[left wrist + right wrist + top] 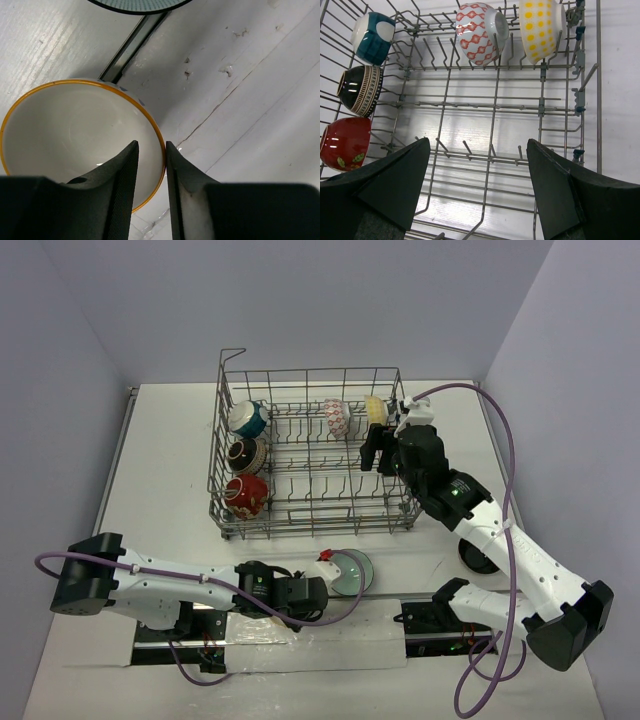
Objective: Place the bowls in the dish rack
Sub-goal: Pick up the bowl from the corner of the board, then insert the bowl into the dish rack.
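Observation:
The dish rack [312, 524] holds several bowls standing on edge: a blue-and-white bowl [372, 35], a black bowl [360, 89] and a red bowl [345, 142] on the left, and a red-patterned bowl [480, 32] and a yellow-dotted bowl [540, 27] at the back. My right gripper [477, 145] hovers open over the rack's bare tines. My left gripper [151, 150] straddles the rim of a white, orange-rimmed bowl [70, 130] on the table. One finger is inside and one outside, and a narrow gap still shows. A pale green bowl [352, 570] lies just beyond.
A dark round thing [478, 558] lies partly hidden under my right arm, right of the rack. A dark seam [131, 50] between the table and the front board runs under the white bowl. The rack's tall grid sides [222, 390] stand above the bowls.

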